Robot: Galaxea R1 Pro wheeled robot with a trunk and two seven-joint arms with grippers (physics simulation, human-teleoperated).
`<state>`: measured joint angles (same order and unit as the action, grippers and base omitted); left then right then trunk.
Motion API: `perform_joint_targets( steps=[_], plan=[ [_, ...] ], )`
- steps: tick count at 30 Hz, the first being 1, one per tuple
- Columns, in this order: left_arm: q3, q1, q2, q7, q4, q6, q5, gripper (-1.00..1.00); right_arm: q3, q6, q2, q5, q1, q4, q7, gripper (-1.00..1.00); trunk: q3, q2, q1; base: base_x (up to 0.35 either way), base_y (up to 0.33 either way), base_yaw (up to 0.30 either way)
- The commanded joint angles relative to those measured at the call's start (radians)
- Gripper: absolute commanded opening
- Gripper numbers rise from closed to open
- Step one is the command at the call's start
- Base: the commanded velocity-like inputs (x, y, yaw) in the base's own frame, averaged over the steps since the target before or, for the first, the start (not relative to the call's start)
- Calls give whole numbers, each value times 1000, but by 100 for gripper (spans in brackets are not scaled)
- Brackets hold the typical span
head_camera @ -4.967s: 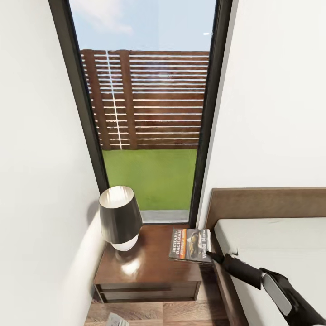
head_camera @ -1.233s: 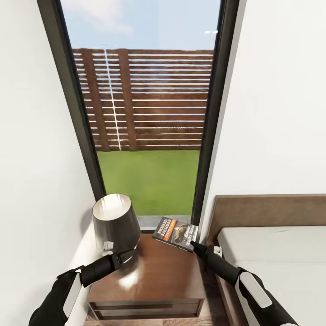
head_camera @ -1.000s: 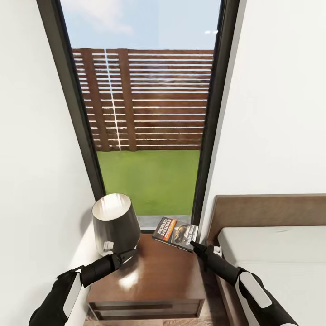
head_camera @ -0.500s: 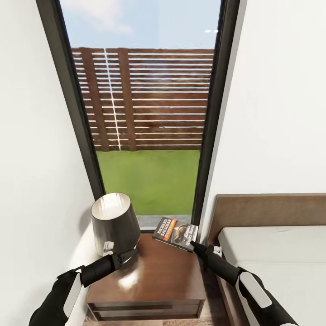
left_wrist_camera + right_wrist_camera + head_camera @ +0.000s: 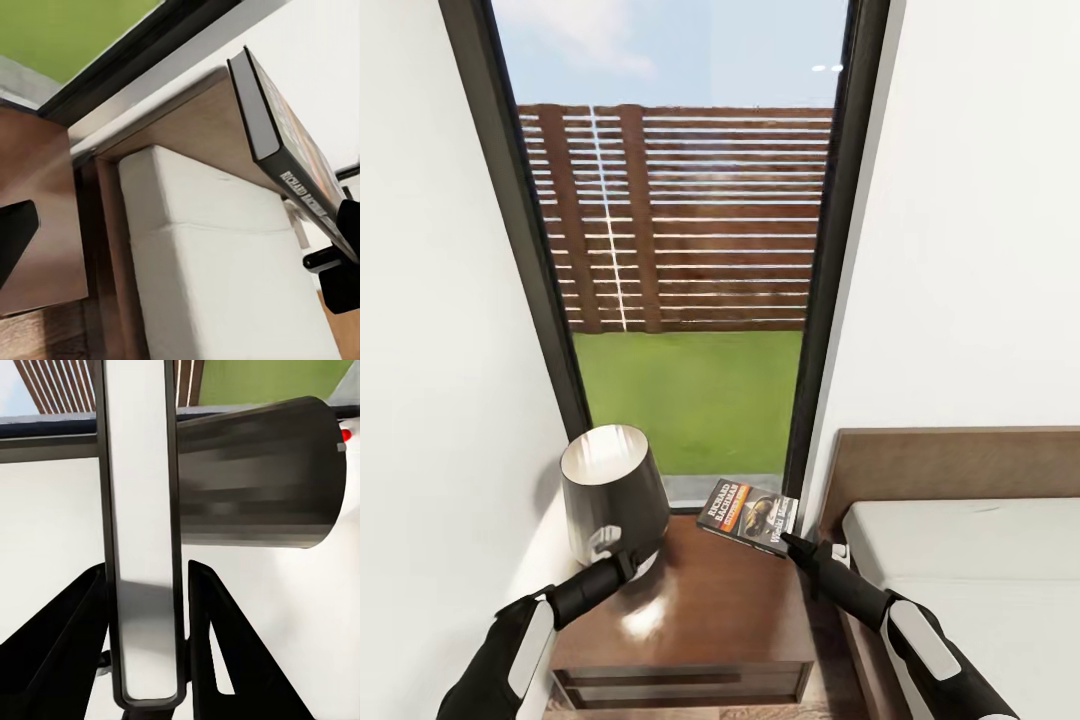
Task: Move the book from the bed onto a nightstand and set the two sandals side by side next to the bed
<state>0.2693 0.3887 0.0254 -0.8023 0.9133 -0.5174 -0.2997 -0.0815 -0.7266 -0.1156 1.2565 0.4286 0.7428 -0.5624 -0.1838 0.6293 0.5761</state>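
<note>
The right gripper (image 5: 792,541) pinches the book (image 5: 748,514) by its near edge, at 12 o'clock over the nightstand (image 5: 710,610). The book hangs in the air, near the back edge, tipped a bit. The lamp (image 5: 612,487) stands at 10 o'clock, with the left gripper (image 5: 622,562) just beside it; those fingers are open. Best to lower the book flat onto the top, then let go slowly.
</note>
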Motion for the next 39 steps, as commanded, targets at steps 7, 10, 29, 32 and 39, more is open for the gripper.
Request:
perform_joint_targets(
  steps=[7,10,29,32,39],
  plan=[
    [3,1,2,22,0,-7,-24,100,-3,-2,-1,4,1,-1,-2,-100,-24,51,27,0,0,0],
    [3,1,2,23,0,-7,-25,100,-3,-2,0,4,1,-1,-2,-100,-33,72,39,0,0,0],
    [2,1,2,23,0,-7,-27,100,-4,-2,1,4,1,0,-2,-100,-93,205,112,0,0,0],
    [2,1,2,23,-1,-7,-27,100,-7,-3,1,2,1,0,-1,-100,-102,226,123,0,0,0],
    [2,1,2,22,0,-7,-27,100,-9,-12,-1,1,1,0,-2,-100,-124,275,150,0,0,0]
  ],
)
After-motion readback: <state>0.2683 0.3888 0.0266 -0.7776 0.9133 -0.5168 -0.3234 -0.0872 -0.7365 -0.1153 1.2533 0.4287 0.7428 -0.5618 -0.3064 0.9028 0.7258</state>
